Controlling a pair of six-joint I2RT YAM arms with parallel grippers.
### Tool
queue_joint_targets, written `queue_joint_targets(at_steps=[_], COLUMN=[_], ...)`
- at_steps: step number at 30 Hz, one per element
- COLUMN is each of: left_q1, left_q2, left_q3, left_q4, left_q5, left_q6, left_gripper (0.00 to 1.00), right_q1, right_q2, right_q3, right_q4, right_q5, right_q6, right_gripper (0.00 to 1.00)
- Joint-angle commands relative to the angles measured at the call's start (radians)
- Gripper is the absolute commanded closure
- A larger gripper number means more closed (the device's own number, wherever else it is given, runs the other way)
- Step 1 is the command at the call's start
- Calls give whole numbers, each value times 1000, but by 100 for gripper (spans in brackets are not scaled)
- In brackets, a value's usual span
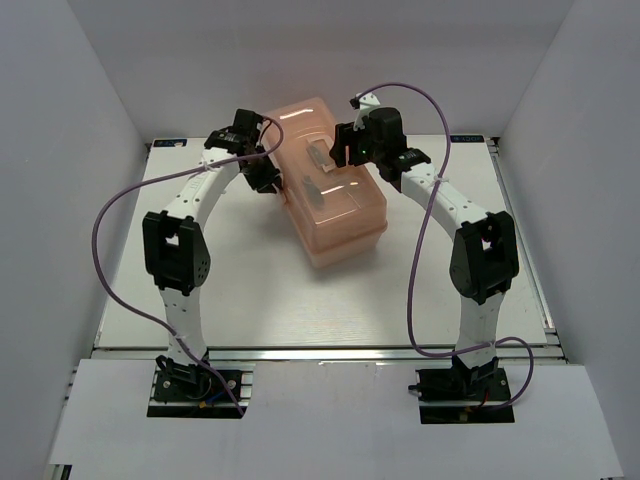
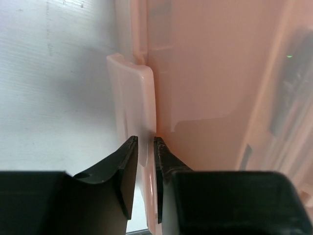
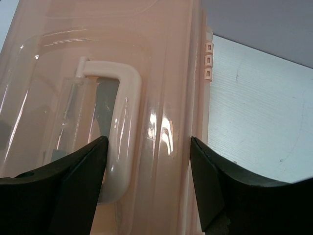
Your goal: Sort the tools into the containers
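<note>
Toolbox (image 1: 335, 205) closed; latch (image 2: 132, 98) set on left side, pinched between nearly closed left fingers (image 2: 128, 166). Right fingers (image 3: 83, 169) held wide, gripping lid at the handle (image 3: 124, 122).

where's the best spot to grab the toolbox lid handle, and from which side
Take the handle at the middle of its long straight bar, coming from straight above the toolbox lid. The bar is slim and runs along the lid top, so fingers can straddle it across its width.

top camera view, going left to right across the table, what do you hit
left arm → left gripper → toolbox → right arm
</note>
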Motion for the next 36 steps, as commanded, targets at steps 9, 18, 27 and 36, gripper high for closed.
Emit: queue_joint_targets(at_steps=[9, 18, 27, 36], left_q1=[49, 163, 186, 187], left_q2=[-285, -397, -463, -451], left_q3=[-170, -472, -663, -804], left_q4=[505, 476, 401, 483], left_q5=[206, 179, -19, 54], left_q6=[-91, -131, -84, -103], left_gripper=[56, 100, 100, 100], right_q1=[123, 120, 121, 121], right_q2=[70, 69, 64, 70], right_q3=[-59, -59, -60, -59], right_q4=[-198, -198, -198, -199], right_q5=[-215, -210, -201, -204], right_q6=[-5, -8, -12, -14], right_gripper=[34, 34, 34, 34])
